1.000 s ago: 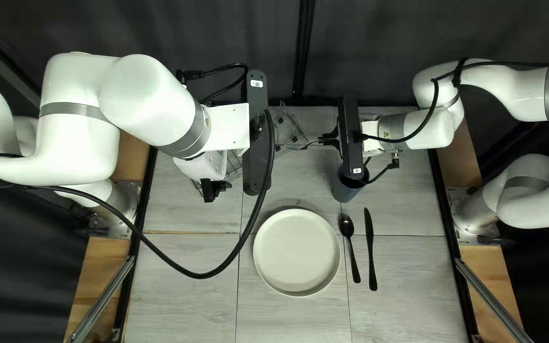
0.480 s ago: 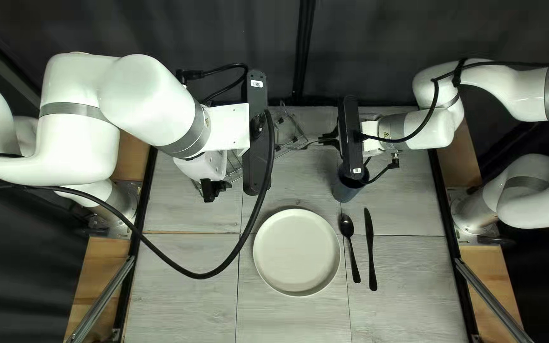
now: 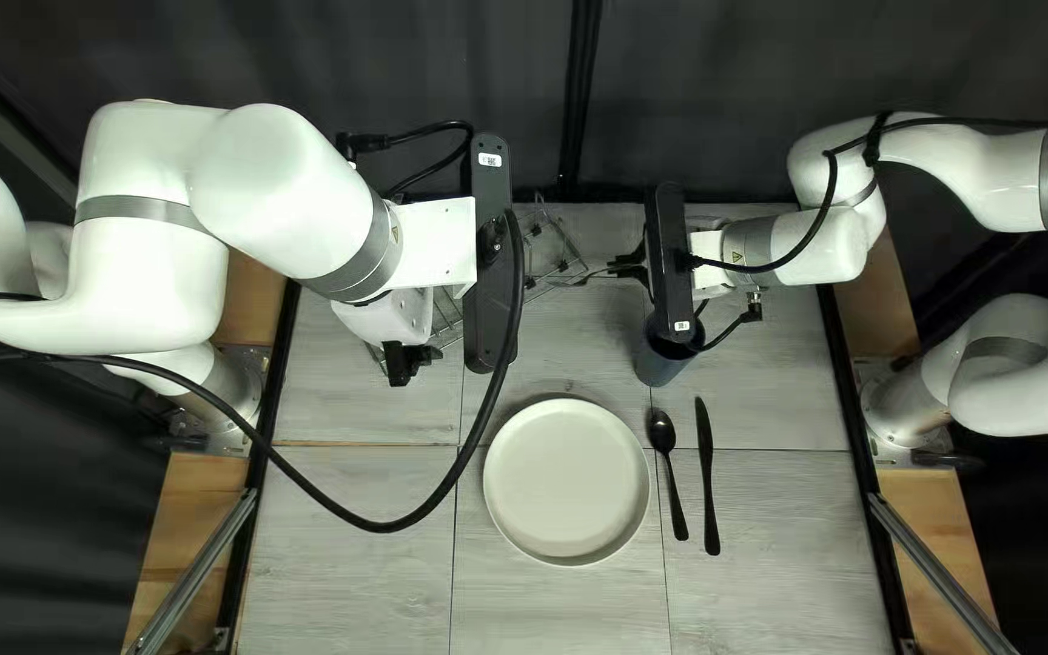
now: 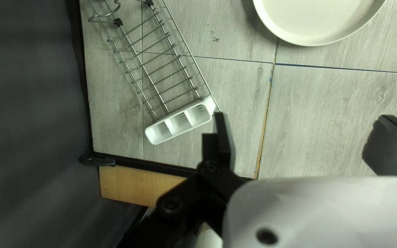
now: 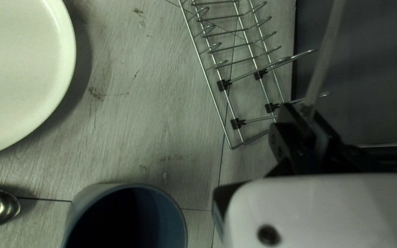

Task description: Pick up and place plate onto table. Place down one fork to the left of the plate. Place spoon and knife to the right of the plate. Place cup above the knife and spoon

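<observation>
The white plate (image 3: pixel 567 482) lies on the table, with the black spoon (image 3: pixel 667 467) and knife (image 3: pixel 707 473) on its right. Above them, the dark blue cup (image 3: pixel 658 364) stands upright, partly under my right arm's camera bar. My left gripper (image 3: pixel 391 318) is near the back left; one of its black fingers shows there. In its own view the left gripper (image 4: pixel 306 138) is open and holds nothing. My right gripper (image 3: pixel 630 263) is behind the cup; in its wrist view the right gripper (image 5: pixel 307 112) is shut on a thin blurred stem, apparently the fork (image 5: pixel 327 55), tines unseen.
A wire dish rack (image 4: pixel 161 59) with a white divided cutlery holder (image 4: pixel 180 123) stands at the table's far side, close to both grippers. My left arm's black cable (image 3: pixel 409 519) loops across toward the plate's left side.
</observation>
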